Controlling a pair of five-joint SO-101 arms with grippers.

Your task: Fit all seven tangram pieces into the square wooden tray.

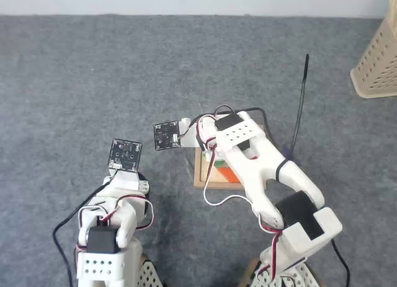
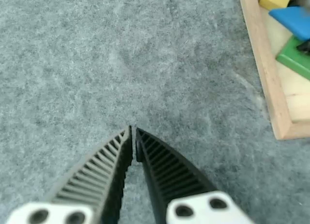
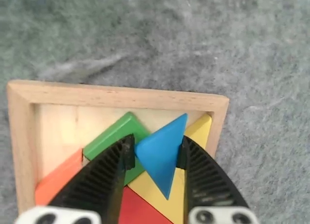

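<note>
Gripping blue triangle (image 3: 162,156) by slanted edges, right hand (image 3: 156,144) clamped, tray (image 3: 121,91) below it: light, stiff, probably slips.

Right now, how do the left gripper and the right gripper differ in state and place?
The left gripper has its fingers shut on nothing; the right gripper grips the blue triangle between its fingers. The left gripper is over bare carpet beside the wooden tray; the right gripper is over the tray's inside. Both have black ridged fingers.
</note>
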